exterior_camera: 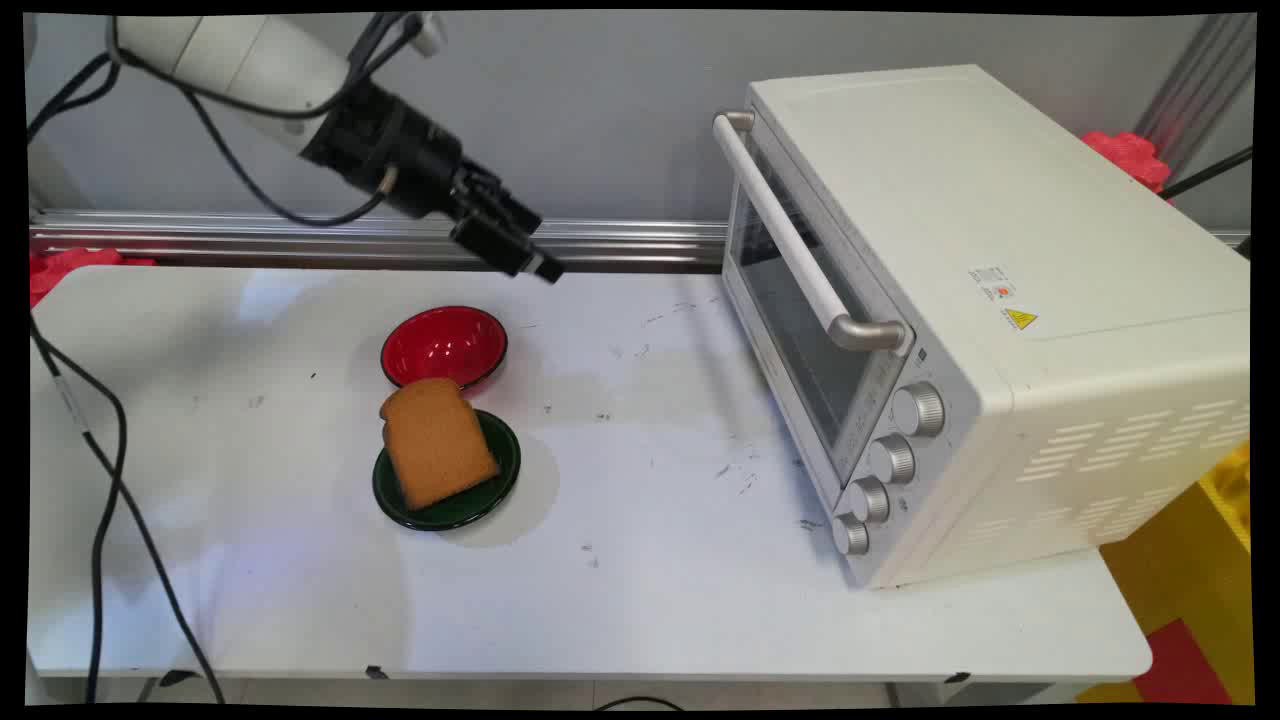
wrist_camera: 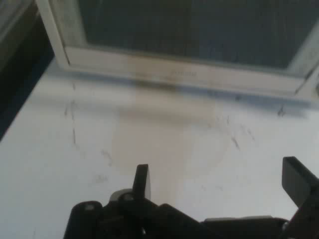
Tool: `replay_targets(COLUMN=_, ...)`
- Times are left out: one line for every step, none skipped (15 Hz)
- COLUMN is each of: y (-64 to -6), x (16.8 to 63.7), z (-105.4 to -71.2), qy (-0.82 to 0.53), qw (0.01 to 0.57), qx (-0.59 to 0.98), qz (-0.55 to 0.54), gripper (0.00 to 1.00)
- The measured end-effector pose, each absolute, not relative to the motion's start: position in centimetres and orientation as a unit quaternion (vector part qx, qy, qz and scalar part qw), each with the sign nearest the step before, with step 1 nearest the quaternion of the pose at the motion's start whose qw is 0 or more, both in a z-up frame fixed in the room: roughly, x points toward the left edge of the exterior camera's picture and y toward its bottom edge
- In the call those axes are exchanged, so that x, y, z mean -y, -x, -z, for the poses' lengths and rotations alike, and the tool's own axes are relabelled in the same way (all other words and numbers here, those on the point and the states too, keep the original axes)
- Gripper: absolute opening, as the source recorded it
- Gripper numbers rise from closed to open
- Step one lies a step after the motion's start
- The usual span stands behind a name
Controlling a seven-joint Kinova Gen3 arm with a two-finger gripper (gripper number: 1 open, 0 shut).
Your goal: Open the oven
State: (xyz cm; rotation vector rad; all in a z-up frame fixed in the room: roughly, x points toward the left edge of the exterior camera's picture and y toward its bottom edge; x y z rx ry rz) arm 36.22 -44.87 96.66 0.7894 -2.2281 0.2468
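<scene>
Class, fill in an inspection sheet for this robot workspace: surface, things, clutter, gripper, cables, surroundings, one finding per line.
Surface: white table, scuffed with dark marks.
Things: slice of bread on a green plate; red bowl just behind it; white toaster oven, door closed, on the right.
Clutter: nothing seen.
Gripper: gripper open, empty, raised above the table behind the bowl, pointed toward the oven.
Cables: black cables hang over the table's left edge; others trail from the arm.
Surroundings: grey wall, metal rail, red items in the back corners.
</scene>
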Motion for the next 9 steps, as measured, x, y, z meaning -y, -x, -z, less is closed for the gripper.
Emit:
replay_targets(y=-35.9, x=45.2, z=-97.1, qy=-0.306, qw=0.381, qx=0.867, qz=-0.099, gripper=1.00)
replay_targets(y=-35.7, x=45.3, z=-97.3, qy=-0.304, qw=0.385, qx=0.865, qz=-0.101, gripper=1.00)
replay_targets(y=-35.4, x=45.6, z=-97.7, qy=-0.299, qw=0.393, qx=0.864, qz=-0.105, gripper=1.00)
replay_targets(y=-35.0, x=45.9, z=-98.0, qy=-0.293, qw=0.397, qx=0.863, qz=-0.108, gripper=1.00)
replay_targets(y=-34.7, x=46.2, z=-98.1, qy=-0.287, qw=0.399, qx=0.864, qz=-0.110, gripper=1.00)
replay_targets(y=-34.3, x=46.5, z=-98.3, qy=-0.281, qw=0.400, qx=0.865, qz=-0.113, gripper=1.00)
replay_targets(y=-34.0, x=46.8, z=-98.4, qy=-0.274, qw=0.400, qx=0.867, qz=-0.116, gripper=1.00)
replay_targets(y=-33.5, x=47.3, z=-98.5, qy=-0.267, qw=0.399, qx=0.869, qz=-0.120, gripper=1.00)
replay_targets(y=-32.9, x=47.8, z=-98.6, qy=-0.259, qw=0.398, qx=0.871, qz=-0.125, gripper=1.00)
